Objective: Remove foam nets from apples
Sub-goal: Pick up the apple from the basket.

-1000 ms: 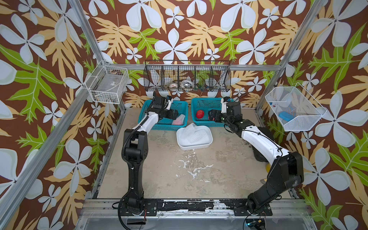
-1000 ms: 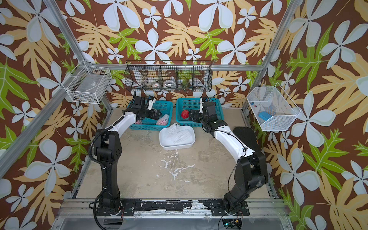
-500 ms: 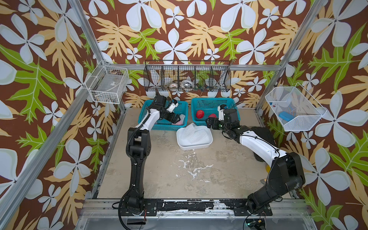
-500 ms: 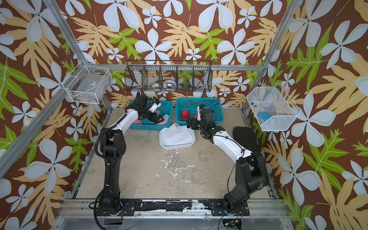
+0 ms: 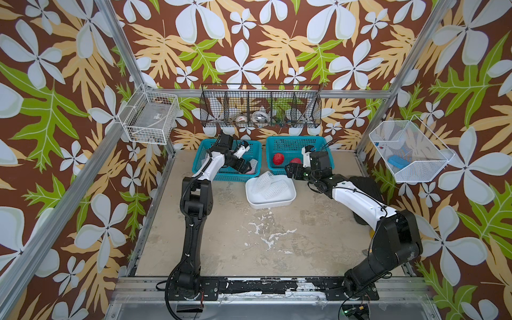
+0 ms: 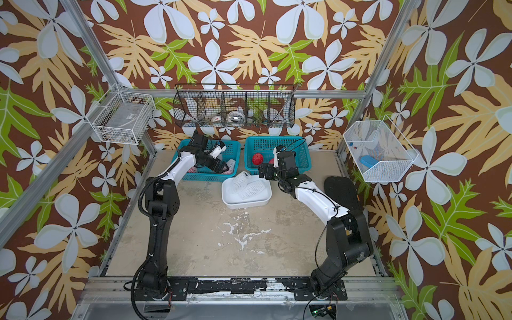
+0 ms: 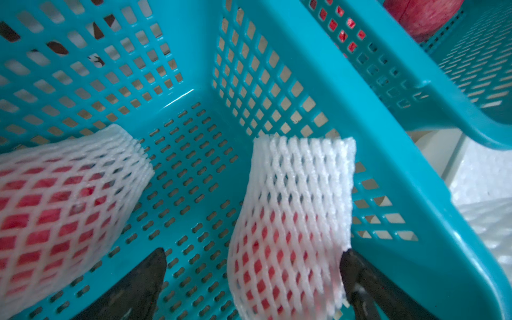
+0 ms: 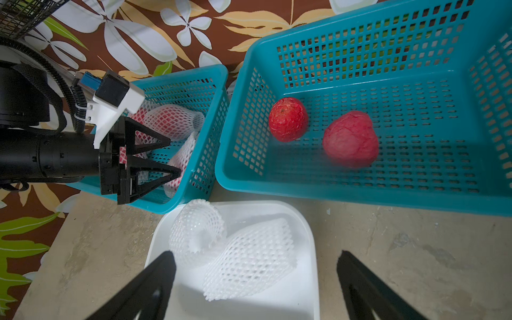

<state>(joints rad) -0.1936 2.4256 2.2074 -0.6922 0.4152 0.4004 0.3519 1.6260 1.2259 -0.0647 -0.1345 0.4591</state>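
The left pincer (image 7: pixel 252 255) hangs released inside the left teal plastic basket (image 7: pixel 424 207), straddling a red apple in a white foam mesh net (image 7: pixel 288 235) by the right wall. The net's long axis runs away from the pincer, flat free end leading. A 2nd netted apple (image 7: pixel 55 216) lies beside it. The right pincer (image 8: pixel 256 256), spread and empty, hovers over the right edge of a white plastic tray (image 8: pixel 302 291) holding 2 empty foam nets (image 8: pixel 249 260). 2 bare red apples (image 8: pixel 288 119) sit in the right teal basket (image 8: pixel 388 199).
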